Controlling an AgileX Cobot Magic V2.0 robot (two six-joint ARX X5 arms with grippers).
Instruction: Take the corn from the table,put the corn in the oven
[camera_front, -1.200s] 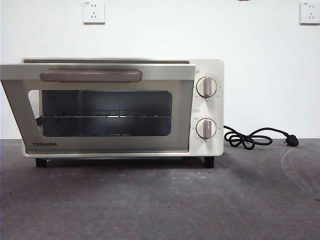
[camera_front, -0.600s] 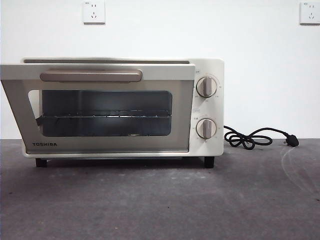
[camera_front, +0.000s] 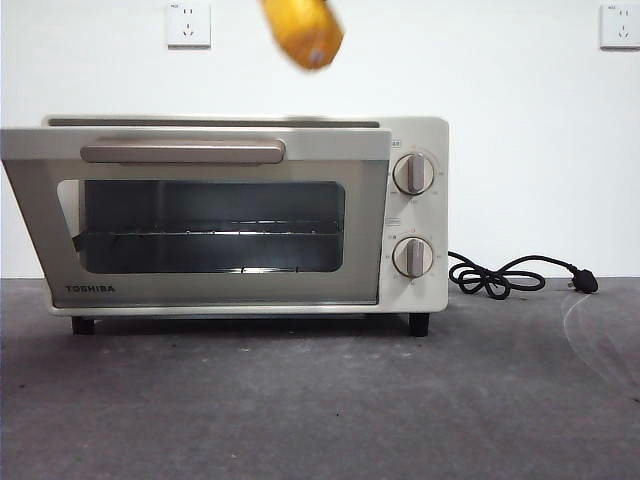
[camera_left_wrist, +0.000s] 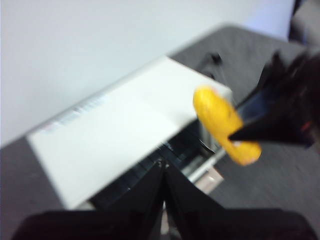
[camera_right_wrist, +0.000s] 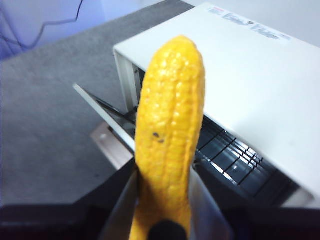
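Observation:
The yellow corn (camera_right_wrist: 170, 115) stands upright between the jaws of my right gripper (camera_right_wrist: 162, 187), which is shut on its lower end. It hangs in the air above the oven (camera_right_wrist: 250, 75), over the gap of the partly open door (camera_right_wrist: 105, 115). In the front view only the corn's tip (camera_front: 305, 35) shows, at the top edge above the cream oven (camera_front: 415, 230), whose glass door (camera_front: 200, 225) tilts outward. In the left wrist view the blurred corn (camera_left_wrist: 222, 122) is held by the right gripper (camera_left_wrist: 280, 115) beside the oven top (camera_left_wrist: 125, 130). My left gripper (camera_left_wrist: 162, 172) is shut and empty, above the oven.
The wire rack (camera_front: 210, 232) sits inside the oven. A black cord and plug (camera_front: 510, 275) lie on the dark grey table (camera_front: 320, 400) to the right of the oven. Two wall sockets (camera_front: 188, 24) are on the white wall behind.
The corn has come into the front view from the top edge, above the oven; it was not in view before. The oven and its door have not moved.

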